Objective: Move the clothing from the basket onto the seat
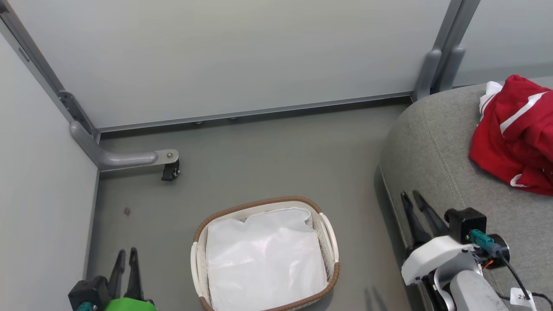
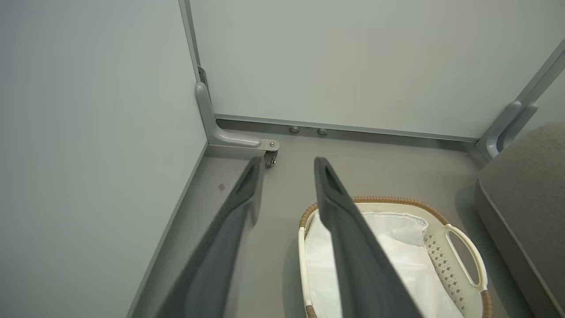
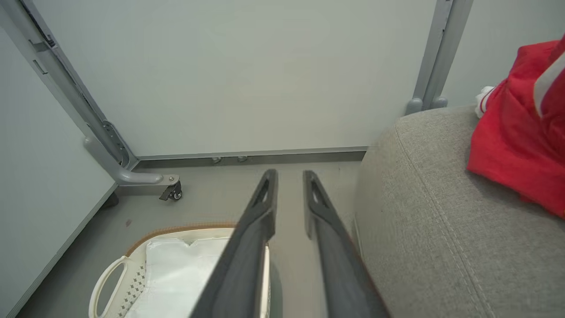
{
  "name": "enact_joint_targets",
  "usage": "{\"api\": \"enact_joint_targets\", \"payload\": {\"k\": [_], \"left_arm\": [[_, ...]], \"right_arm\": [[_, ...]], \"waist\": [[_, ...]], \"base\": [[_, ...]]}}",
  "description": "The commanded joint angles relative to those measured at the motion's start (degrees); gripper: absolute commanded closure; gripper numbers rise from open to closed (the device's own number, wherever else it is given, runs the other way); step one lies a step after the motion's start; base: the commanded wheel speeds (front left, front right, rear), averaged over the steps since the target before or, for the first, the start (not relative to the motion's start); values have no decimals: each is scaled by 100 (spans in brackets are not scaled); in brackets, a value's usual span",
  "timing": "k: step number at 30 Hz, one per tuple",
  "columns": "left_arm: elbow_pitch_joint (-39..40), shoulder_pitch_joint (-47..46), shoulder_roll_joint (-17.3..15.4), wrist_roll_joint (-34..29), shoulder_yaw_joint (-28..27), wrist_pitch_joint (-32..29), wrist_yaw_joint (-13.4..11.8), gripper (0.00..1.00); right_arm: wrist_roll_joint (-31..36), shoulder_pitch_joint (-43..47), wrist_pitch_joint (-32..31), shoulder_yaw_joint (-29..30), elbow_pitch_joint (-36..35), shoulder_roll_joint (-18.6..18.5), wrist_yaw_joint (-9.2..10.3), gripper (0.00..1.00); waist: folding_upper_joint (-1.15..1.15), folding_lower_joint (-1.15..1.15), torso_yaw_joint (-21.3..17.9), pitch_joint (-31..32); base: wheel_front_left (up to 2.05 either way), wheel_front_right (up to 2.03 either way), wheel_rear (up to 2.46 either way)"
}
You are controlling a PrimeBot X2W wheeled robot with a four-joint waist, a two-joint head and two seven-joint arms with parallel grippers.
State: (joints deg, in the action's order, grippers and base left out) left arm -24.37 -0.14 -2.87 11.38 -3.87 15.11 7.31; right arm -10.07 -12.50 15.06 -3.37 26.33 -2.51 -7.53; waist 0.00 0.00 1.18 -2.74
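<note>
Head view is showing the clothing (image 1: 514,138) lying on the seat (image 1: 432,142); left wrist view is showing the basket (image 2: 397,201) holding its liner (image 2: 410,256). Left pincer (image 2: 289,163) and right pincer (image 3: 289,174) are standing part-open, empty.

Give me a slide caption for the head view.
Red clothing lies on the grey sofa; the basket on the floor holds just its white liner.

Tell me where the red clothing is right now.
In the head view the red clothing lies heaped at the far right on the grey sofa, beyond the right pincer. The basket on the floor holds a white liner.
</note>
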Motion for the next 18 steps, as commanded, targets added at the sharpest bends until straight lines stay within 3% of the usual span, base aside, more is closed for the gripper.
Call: {"api": "enact_joint_targets", "payload": {"k": [1, 18], "left_arm": [[-36, -1, 10, 18, 0, -9, 0, 100], [211, -161, 5, 1879, -74, -514, 4, 100]], "right_arm": [[-20, 31, -9, 3, 42, 6, 0, 100], [-1916, 163, -509, 237, -260, -6, 1, 100]], "waist": [[0, 0, 0, 1], [0, 0, -17, 37]], "base": [[0, 0, 0], [0, 0, 0]]}}
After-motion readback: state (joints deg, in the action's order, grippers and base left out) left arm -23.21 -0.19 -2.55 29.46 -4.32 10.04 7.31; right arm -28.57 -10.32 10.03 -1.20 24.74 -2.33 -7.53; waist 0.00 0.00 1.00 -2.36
